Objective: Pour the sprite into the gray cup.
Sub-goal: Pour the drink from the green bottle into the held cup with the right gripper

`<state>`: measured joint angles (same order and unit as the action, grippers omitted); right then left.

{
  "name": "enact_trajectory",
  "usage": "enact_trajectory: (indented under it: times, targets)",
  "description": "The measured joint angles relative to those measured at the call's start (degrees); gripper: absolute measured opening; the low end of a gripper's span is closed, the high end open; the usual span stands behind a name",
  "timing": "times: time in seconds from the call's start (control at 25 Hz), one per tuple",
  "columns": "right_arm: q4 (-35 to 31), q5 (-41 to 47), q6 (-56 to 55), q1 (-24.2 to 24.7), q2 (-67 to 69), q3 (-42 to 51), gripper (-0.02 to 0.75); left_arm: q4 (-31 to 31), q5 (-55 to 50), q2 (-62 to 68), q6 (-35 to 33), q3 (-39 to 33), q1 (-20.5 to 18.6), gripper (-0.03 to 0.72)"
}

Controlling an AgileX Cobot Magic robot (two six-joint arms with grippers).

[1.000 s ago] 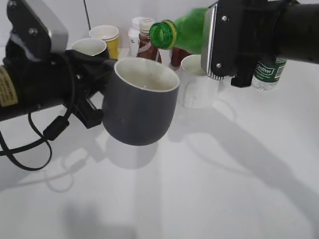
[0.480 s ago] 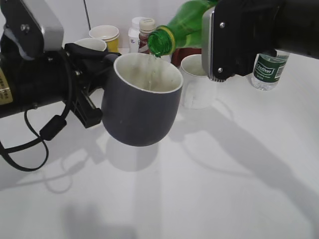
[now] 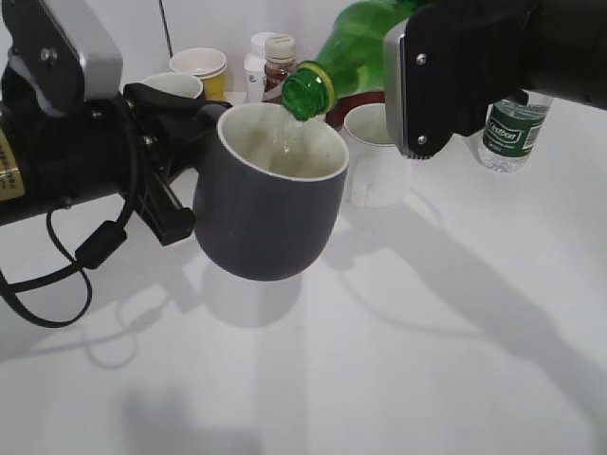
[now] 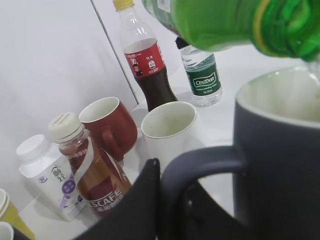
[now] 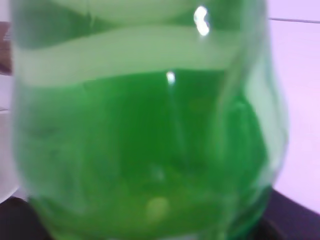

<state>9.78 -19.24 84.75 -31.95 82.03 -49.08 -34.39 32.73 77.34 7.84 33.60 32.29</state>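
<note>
My left gripper [image 3: 185, 118] is shut on the handle [image 4: 200, 160] of the gray cup [image 3: 270, 204] and holds it above the table. My right gripper [image 3: 417, 76] is shut on the sprite [image 3: 351, 52], a green bottle tilted neck-down, its open mouth [image 3: 305, 95] over the cup's rim. A thin stream of liquid falls into the cup's cream interior. In the left wrist view the sprite [image 4: 225, 22] fills the top and the gray cup [image 4: 280, 150] the right. In the right wrist view the sprite [image 5: 150, 140] fills the frame and hides the fingers.
Behind the cup stand a white mug [image 3: 375, 161], a red mug [image 4: 107, 122], a cola bottle [image 4: 147, 65], a small water bottle [image 3: 507, 133], a Nescafe bottle [image 4: 87, 165], a white milk carton [image 4: 42, 175] and yellow paper cups [image 3: 199, 71].
The sprite has tipped further, its mouth moving down over the cup's rim, and liquid has begun to run into the cup. The left arm and cup have shifted slightly.
</note>
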Motion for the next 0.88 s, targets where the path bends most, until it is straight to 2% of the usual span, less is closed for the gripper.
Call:
enact_trajectory:
  times: [0.72,0.88]
  targets:
    - [0.0,-0.89,2.31,0.0,0.0,0.0,0.417,-0.13,-0.05,0.0,0.0,0.0,0.0,0.044]
    - [-0.19,-0.78,-0.36,0.0,0.0,-0.02,0.417,-0.2,-0.11,0.0,0.0,0.0,0.0,0.044]
